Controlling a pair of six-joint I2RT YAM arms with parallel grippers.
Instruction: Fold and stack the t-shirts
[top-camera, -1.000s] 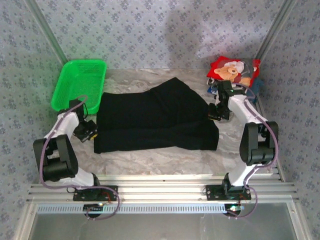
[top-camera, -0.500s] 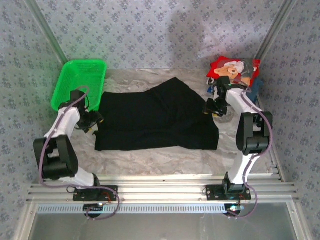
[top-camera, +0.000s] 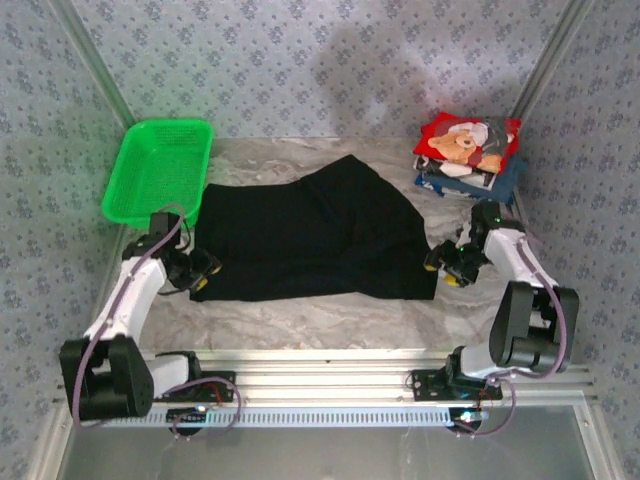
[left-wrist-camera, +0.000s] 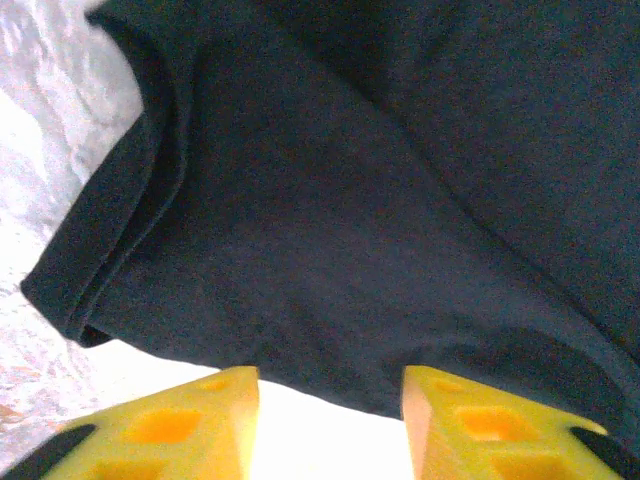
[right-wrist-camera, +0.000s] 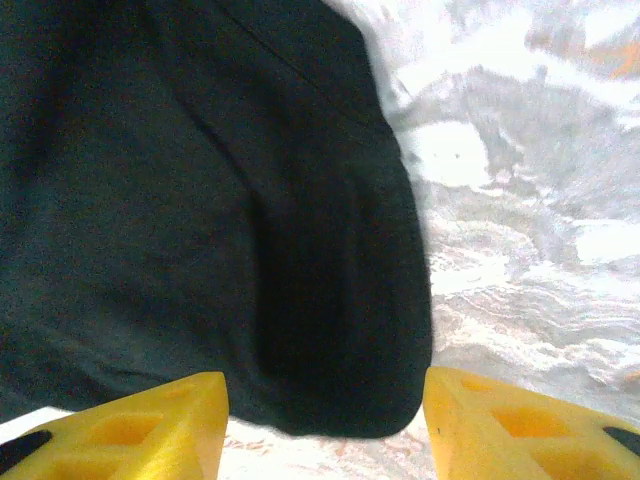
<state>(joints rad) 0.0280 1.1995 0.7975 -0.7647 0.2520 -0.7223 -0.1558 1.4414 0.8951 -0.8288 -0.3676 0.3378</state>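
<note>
The plain black t-shirt (top-camera: 310, 235) lies spread flat across the middle of the table. My left gripper (top-camera: 203, 272) stands open at the shirt's near left corner, its yellow fingers (left-wrist-camera: 170, 425) just short of the dark hem (left-wrist-camera: 330, 300). Beside the near right corner my right gripper (top-camera: 448, 268) is open too, yellow fingertips (right-wrist-camera: 150, 425) either side of the rounded black edge (right-wrist-camera: 330, 330), nothing held. A folded stack (top-camera: 468, 152) rests at the back right, the red teddy-bear shirt on top of white and dark blue ones.
A green mesh basket (top-camera: 158, 170) stands at the back left, just behind the left arm. Grey marble-patterned table top shows along the table's front strip, with the aluminium rail (top-camera: 320, 385) at the near edge.
The left gripper has risen a little near the shirt's near left corner; the right went from beside the stack to the near right corner.
</note>
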